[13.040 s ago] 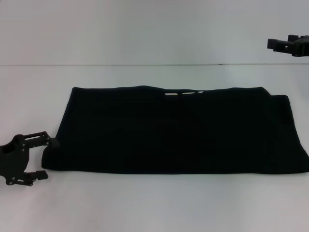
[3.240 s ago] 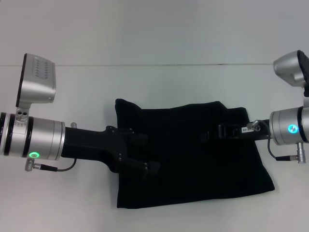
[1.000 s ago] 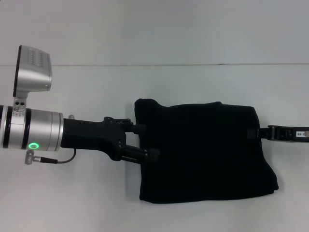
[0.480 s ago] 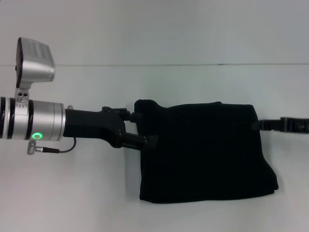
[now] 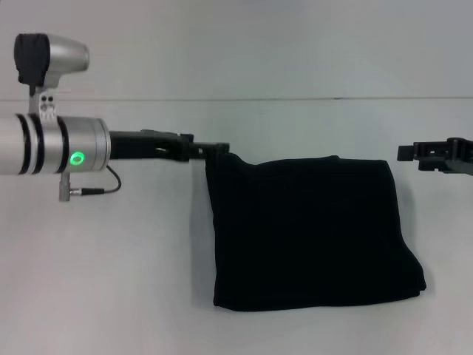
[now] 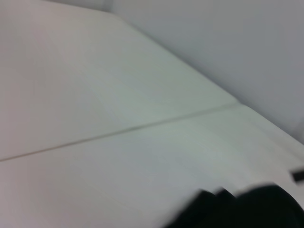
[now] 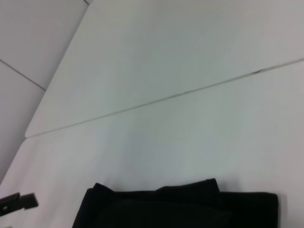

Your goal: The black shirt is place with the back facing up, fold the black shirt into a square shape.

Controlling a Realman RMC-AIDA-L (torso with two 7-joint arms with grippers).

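**Black shirt folded on bench; both claws at its far corners**

Where the head view shows the work area, the black shirt [image 5: 307, 233] lies flat on the white bench [image 5: 111, 296] as a compact, roughly square folded bundle, slightly right of centre. Its near edge runs close to the front of the bench, and its near right corner bulges outward a little. The far edge shows a slight step where layers overlap.

The left claw [image 5: 211, 149] reaches in from the left side, edge-on to the camera, with its tip at the far left corner of the shirt. Whether its fingers are apart or together cannot be determined, and contact with the fabric cannot be confirmed. The silver wrist housing behind it shows a green indicator light [image 5: 76, 158].

The right claw [image 5: 408, 153] sits just beyond the far right corner of the shirt, apart from the fabric with bare bench between them. Its fingers are apart.

The right wrist view shows the far edge of the shirt [image 7: 175, 206] against the bench; the left wrist view shows only a dark blurred edge of it [image 6: 247, 209].
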